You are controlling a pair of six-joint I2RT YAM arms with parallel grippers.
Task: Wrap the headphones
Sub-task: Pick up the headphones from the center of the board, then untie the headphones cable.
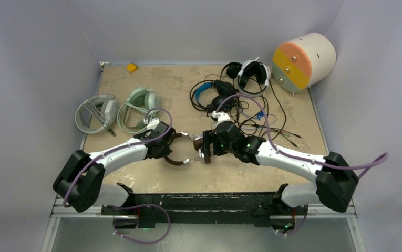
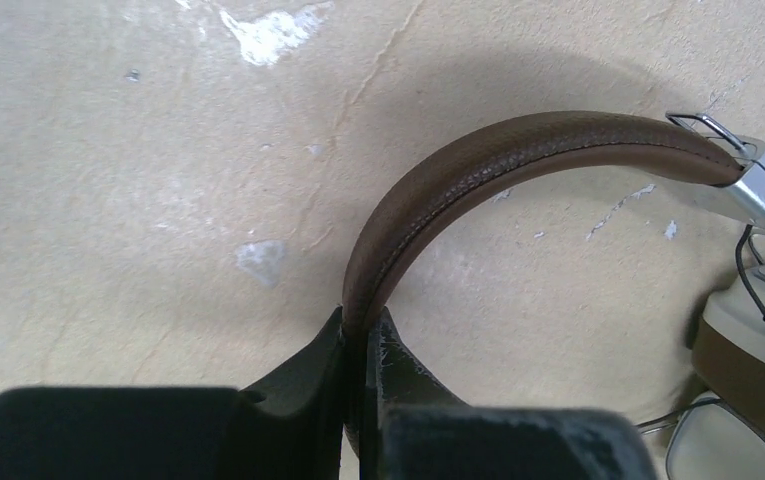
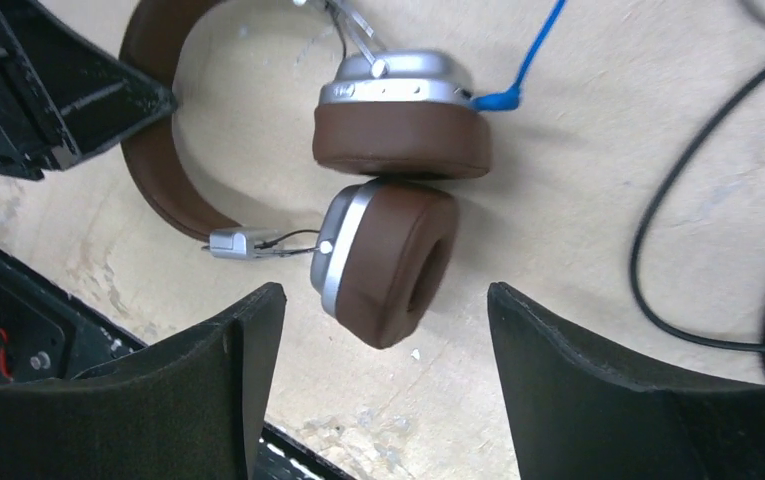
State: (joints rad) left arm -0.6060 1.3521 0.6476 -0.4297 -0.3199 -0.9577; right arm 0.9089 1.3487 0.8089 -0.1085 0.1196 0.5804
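The brown headphones [image 1: 175,161] lie at the table's near middle. My left gripper [image 1: 168,144] is shut on their brown headband [image 2: 518,150], fingers pinching it edge-on in the left wrist view [image 2: 363,325]. My right gripper [image 3: 386,300] is open and empty, just above the two brown ear cups [image 3: 398,140], which touch each other. A blue cable [image 3: 533,55] plugs into the upper cup. The white-grey headset [image 1: 96,113] and mint-green headset [image 1: 138,107] sit at the left. The black headset with blue headband [image 1: 209,94] and the black-and-white headset [image 1: 251,73] sit at the back.
Tangled black cables [image 1: 261,123] spread behind my right arm, and one loops near it in the right wrist view [image 3: 678,250]. A cream cylinder [image 1: 303,60] stands at the back right. A small yellow block [image 1: 131,67] sits at the back left edge.
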